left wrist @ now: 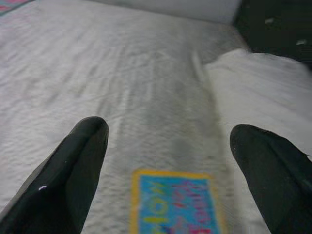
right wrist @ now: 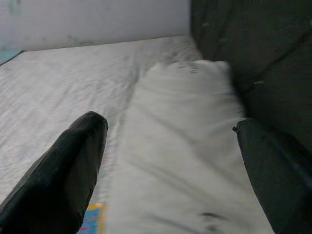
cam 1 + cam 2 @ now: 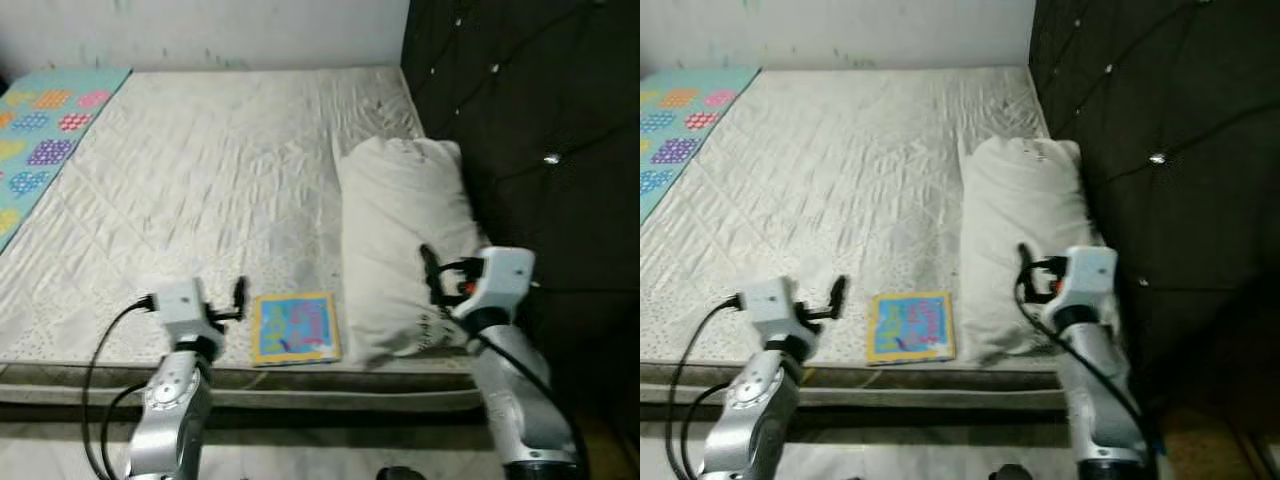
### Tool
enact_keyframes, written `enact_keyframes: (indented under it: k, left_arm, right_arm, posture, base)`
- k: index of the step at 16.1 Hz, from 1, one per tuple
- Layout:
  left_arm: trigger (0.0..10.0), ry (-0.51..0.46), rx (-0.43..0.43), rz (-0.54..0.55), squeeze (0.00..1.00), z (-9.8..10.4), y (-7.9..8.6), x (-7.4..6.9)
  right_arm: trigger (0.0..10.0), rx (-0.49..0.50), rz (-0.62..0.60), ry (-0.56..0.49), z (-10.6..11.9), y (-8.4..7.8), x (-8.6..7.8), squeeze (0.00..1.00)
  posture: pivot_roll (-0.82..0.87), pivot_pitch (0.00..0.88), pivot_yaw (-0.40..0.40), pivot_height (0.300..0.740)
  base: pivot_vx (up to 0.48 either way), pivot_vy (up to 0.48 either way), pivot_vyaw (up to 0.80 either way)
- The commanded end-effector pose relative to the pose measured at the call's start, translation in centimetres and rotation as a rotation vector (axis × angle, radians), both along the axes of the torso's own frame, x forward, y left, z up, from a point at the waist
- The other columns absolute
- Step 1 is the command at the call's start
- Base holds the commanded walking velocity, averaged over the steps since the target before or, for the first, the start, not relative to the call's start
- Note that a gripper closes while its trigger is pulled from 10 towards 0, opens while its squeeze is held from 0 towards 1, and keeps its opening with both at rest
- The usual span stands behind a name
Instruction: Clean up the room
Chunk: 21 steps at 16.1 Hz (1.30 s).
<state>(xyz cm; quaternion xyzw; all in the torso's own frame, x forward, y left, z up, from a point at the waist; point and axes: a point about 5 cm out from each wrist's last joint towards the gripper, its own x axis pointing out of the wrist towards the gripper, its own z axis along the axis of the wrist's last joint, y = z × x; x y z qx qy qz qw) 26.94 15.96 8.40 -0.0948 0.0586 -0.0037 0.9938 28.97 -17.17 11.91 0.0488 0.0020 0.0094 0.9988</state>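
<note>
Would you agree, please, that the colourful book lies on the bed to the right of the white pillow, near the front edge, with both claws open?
Not quite: the book lies to the left of the pillow, as the left eye view shows. It is on the bed near the front edge, and the left claw and right claw are both open.

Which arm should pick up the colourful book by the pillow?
Left, probably. The left gripper hovers open just beside the book, which lies ahead between its fingers in the wrist view. The right gripper is open over the pillow, farther from it.
</note>
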Motion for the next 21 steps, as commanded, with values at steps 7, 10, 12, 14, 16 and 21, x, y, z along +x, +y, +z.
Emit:
enact_keyframes:
  k: [7,10,12,14,16,21]
  left_arm:
    - [10.0,-0.038,-0.028,-0.035,0.00,0.61,0.55,-0.27]
    - [10.0,-0.039,-0.032,-0.042,0.00,0.63,0.47,-0.26]
    - [10.0,-0.039,-0.035,-0.045,0.00,0.64,0.44,-0.31]
    - [10.0,-0.039,-0.036,-0.046,0.00,0.65,0.45,-0.33]
    - [10.0,-0.035,-0.040,-0.046,0.00,0.61,0.44,-0.36]
    - [10.0,-0.032,-0.037,-0.062,0.00,0.62,0.37,-0.41]
  right_arm:
    - [10.0,0.014,0.030,-0.011,0.14,0.74,0.21,0.00]
    - [10.0,0.010,0.031,-0.011,0.17,0.72,0.25,0.00]
    - [10.0,0.006,0.029,-0.009,0.12,0.63,0.24,0.00]
    - [10.0,0.005,0.028,-0.008,0.07,0.60,0.21,0.00]
    - [10.0,0.004,0.026,-0.006,0.01,0.57,0.16,0.00]
    - [10.0,0.002,0.020,-0.006,-0.10,0.50,0.15,0.00]
  posture:
    - [-0.16,0.096,0.028,0.740]
    - [-0.16,0.096,0.025,0.740]
    - [-0.16,0.097,0.026,0.740]
    - [-0.16,0.102,0.027,0.740]
    - [-0.16,0.104,0.028,0.740]
    - [-0.16,0.108,0.032,0.740]
  base:
    - [0.073,0.000,0.00]
    - [0.285,0.000,0.00]
    - [0.311,0.000,0.00]
    - [0.311,0.000,0.00]
    - [0.251,0.000,0.00]
    - [0.242,0.000,0.00]
